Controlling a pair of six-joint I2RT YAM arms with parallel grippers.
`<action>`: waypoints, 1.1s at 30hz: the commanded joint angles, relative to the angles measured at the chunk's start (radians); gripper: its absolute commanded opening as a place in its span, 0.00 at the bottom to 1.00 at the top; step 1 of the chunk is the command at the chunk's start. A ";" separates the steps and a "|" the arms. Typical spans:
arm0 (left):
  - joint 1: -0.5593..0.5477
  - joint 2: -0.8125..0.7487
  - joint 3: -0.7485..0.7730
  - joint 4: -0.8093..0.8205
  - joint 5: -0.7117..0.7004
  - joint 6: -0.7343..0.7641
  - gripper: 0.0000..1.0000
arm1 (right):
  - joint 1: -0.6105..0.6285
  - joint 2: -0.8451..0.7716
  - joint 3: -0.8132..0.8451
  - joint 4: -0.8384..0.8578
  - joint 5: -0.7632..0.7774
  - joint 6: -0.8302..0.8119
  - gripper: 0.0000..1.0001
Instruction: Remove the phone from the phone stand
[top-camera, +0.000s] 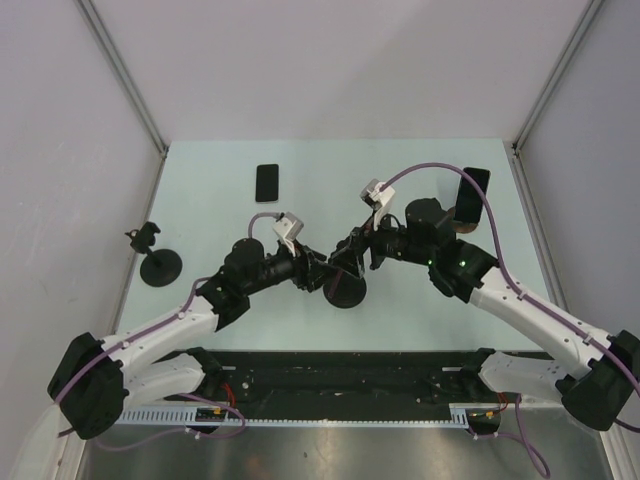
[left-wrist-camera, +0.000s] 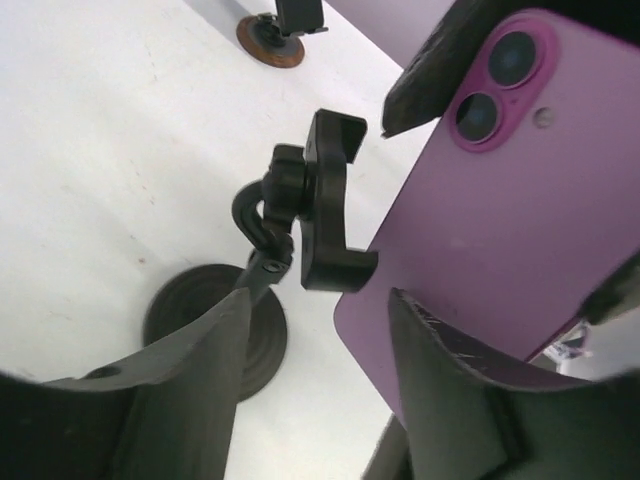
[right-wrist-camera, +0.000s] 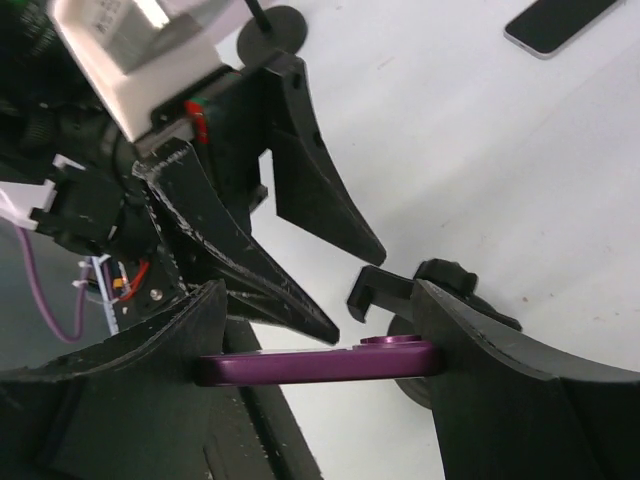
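Purple phone; white box, possibly lettered

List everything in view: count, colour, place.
purple phone: 1, purple, held in the air, above the centre stand
black phone: 1, black, flat on the table, rear, left of centre
third phone: 1, dark, upright on the right stand
centre stand: 1, black, between the two grippers
left stand: 1, black, left edge, holding nothing
right stand: 1, brown base, rear right
table: 1, pale, under everything
left gripper: 1, black, open, a finger on either side of the centre stand
right gripper: 1, black, shut on the purple phone
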 joint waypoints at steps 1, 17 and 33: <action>-0.007 -0.031 0.038 -0.015 0.007 0.005 0.70 | -0.033 -0.075 0.012 0.126 -0.074 0.064 0.00; -0.023 -0.275 0.184 -0.257 -0.171 0.274 1.00 | -0.162 -0.155 0.179 0.056 -0.004 0.167 0.00; -0.229 -0.127 0.360 -0.260 -0.272 0.561 0.97 | -0.162 -0.141 0.224 0.057 0.051 0.222 0.00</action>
